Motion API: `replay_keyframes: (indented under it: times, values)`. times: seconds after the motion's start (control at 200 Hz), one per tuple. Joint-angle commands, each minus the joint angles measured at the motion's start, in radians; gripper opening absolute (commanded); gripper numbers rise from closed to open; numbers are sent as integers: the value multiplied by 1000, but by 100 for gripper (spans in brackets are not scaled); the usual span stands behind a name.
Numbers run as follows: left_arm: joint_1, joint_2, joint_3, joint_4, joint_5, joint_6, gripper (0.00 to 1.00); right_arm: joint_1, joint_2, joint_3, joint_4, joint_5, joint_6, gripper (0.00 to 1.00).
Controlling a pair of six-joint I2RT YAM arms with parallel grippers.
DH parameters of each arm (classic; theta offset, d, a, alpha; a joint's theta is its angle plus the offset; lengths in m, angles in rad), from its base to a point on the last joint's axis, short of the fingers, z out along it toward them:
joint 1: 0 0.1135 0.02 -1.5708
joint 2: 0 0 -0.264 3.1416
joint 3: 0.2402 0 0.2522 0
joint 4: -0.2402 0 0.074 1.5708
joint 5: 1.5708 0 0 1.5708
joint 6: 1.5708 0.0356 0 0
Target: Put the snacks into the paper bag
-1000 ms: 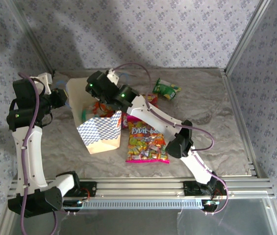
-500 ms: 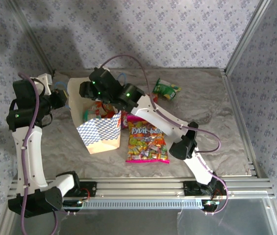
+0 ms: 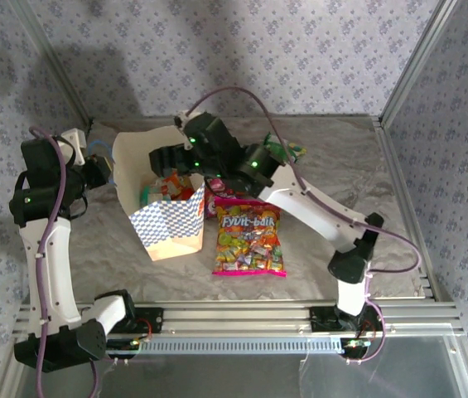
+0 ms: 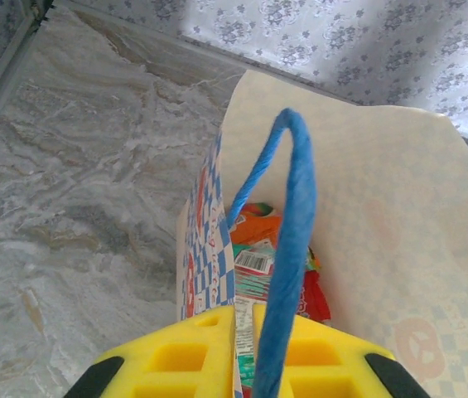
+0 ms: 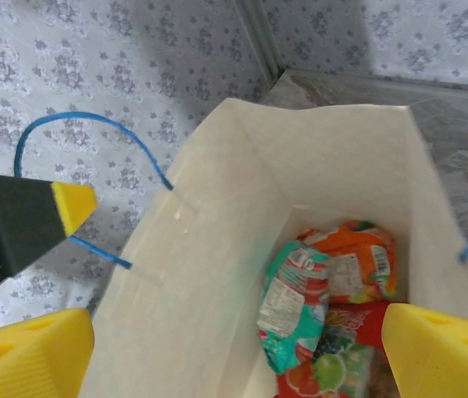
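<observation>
The right tool (image 3: 161,163) hangs over the open mouth of the paper bag (image 3: 171,224), its yellow fingers (image 5: 26,352) spread wide with nothing between them; below them a teal packet (image 5: 287,303), an orange packet (image 5: 358,257) and a red packet (image 5: 345,323) lie on the bag's floor; this reads as the release end of a drop. To finish it well, the tool should rise straight up, fingers apart, clear of the rim and of the blue cord handle (image 4: 297,207), so the bag is not dragged or tipped.

The left tool (image 4: 246,352) is clamped on that handle at the bag's left, which holds the mouth agape; it should hold firm and level.

The right arm reaches far across from its base, elbow out to the right, wrist bent down toward the bag; the left arm stands tall, folded at the bag's left side.

On the table (image 3: 366,191), the large pink packet (image 3: 248,240) lies just right of the bag and a green packet (image 3: 290,150) sits behind the right arm; both are yet to go in.
</observation>
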Motion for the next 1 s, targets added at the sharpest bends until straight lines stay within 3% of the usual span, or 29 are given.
replay_keyframes:
  times: [0.0, 0.155, 0.25, 0.4, 0.55, 0.994]
  values:
    - [6, -18, 25, -12, -18, 0, 14, -74, -134, -177, 150, -29, -3, 92]
    - [5, -18, 5, 23, -8, -27, 15, -227, -315, -507, 384, -156, 117, 94]
    - [3, -10, 3, 24, -12, -31, 15, -311, -385, -618, 419, -203, 158, 93]
    - [4, -5, 8, 25, -20, -33, 15, -362, -436, -643, 269, -104, 46, 92]
    - [4, -4, 18, 18, -33, -30, 15, -408, -470, -697, 215, -18, 31, 93]
    - [1, 1, -16, 24, -67, -40, 16, -658, -429, -811, 192, -66, 116, 94]
